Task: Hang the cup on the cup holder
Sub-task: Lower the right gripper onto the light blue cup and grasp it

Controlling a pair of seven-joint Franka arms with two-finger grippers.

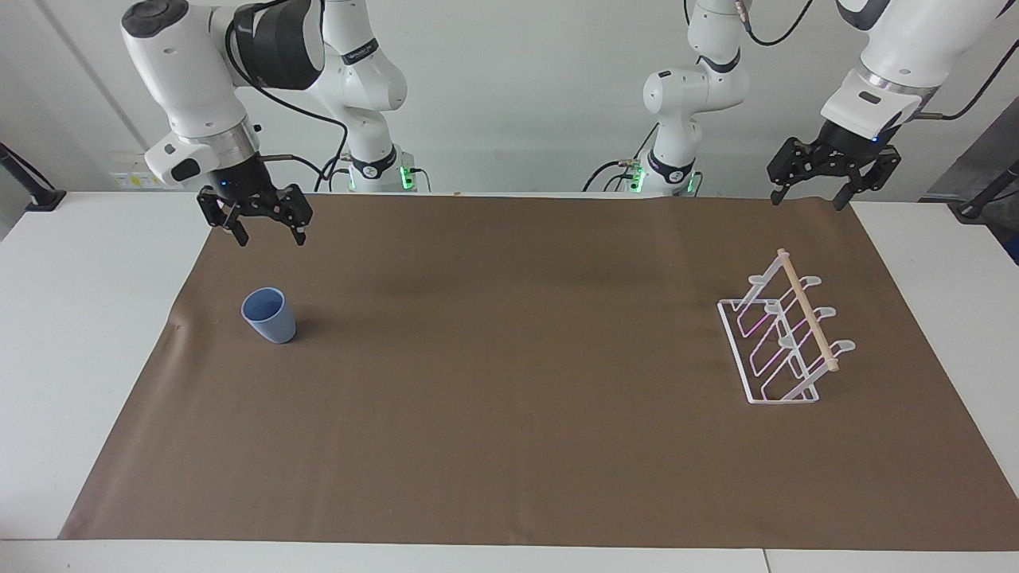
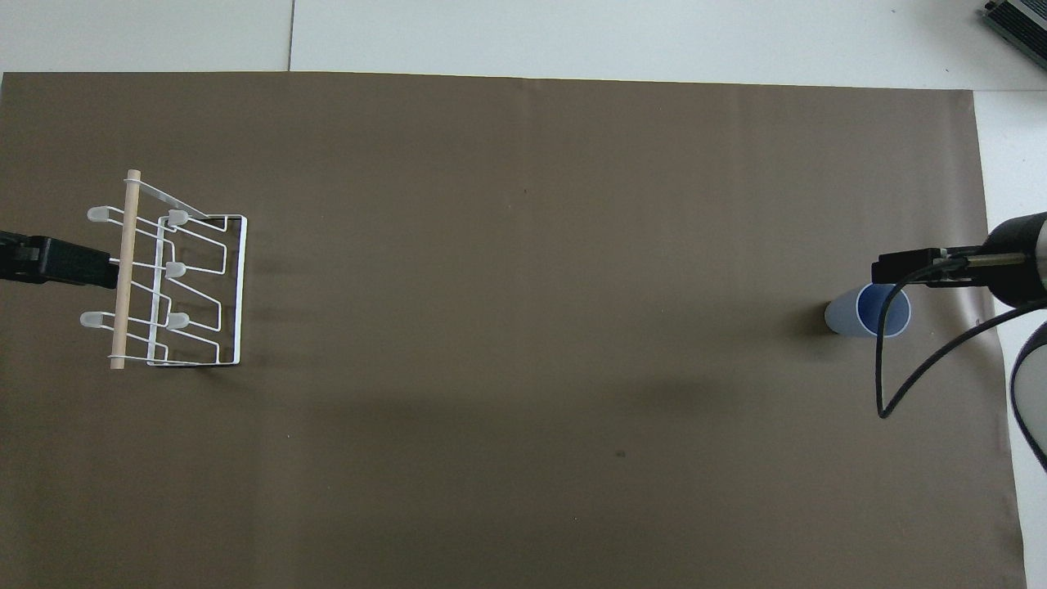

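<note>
Right gripper (image 1: 268, 233), fingers apart, hung over the mat (image 1: 509, 382) near the upright cup (image 1: 269, 315). Left gripper (image 1: 810, 196), fingers apart, waited above the mat's side edge; cup holder (image 1: 784, 341) untouched.

Matte, smooth light-blue plastic for the cup (image 1: 269, 315), plain and without gloss. White-coated wire for the cup holder (image 1: 784, 342), topped by a pale, unvarnished-looking wooden dowel (image 1: 808, 321). Flat brown sheet (image 1: 509, 446), dull as paper, faintly creased near the cup. Glossy white shells on both arms; black, matte-looking hardware on the right gripper (image 1: 270, 238) and left gripper (image 1: 806, 200).
</note>
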